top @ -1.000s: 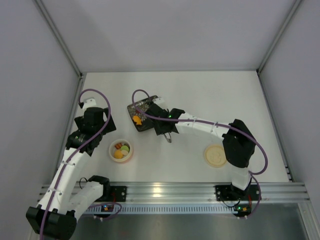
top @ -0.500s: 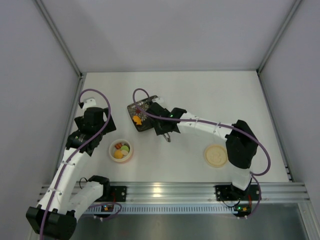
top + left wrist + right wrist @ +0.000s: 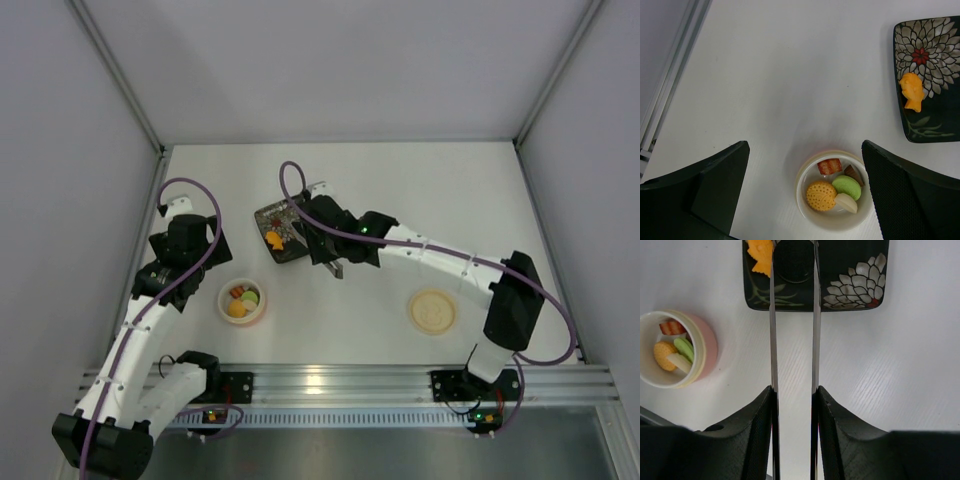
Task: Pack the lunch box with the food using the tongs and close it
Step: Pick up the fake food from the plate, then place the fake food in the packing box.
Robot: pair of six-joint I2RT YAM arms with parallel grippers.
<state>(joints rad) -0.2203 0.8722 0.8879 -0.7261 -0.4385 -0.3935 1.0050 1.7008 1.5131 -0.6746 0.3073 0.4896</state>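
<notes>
From above, a small round cream lunch box with a pinkish rim point(image 3: 243, 321) is seen on the white table point(image 3: 420, 190) beside the left arm point(image 3: 140, 320), with colourful food pieces point(image 3: 240, 300) inside. Its flat round cream lid point(image 3: 432, 311) is laid well apart, near the right arm point(image 3: 430, 262), which partly covers a dark square floral plate point(image 3: 284, 252).

In the left wrist view, the left gripper point(image 3: 802, 147) is spread wide and grips nothing. It hovers beside the uncovered lunch box, where red-striped, brown, green, orange and whitish pieces are packed together. An orange fish-shaped piece point(image 3: 912, 91) lies on the plate.

In the right wrist view, the right gripper point(image 3: 792, 390) is clenched on thin silvery tongs point(image 3: 772, 340), one finger pressed against each slim arm. The tongs reach over the plate beside the orange fish-shaped piece, though contact cannot be told.
</notes>
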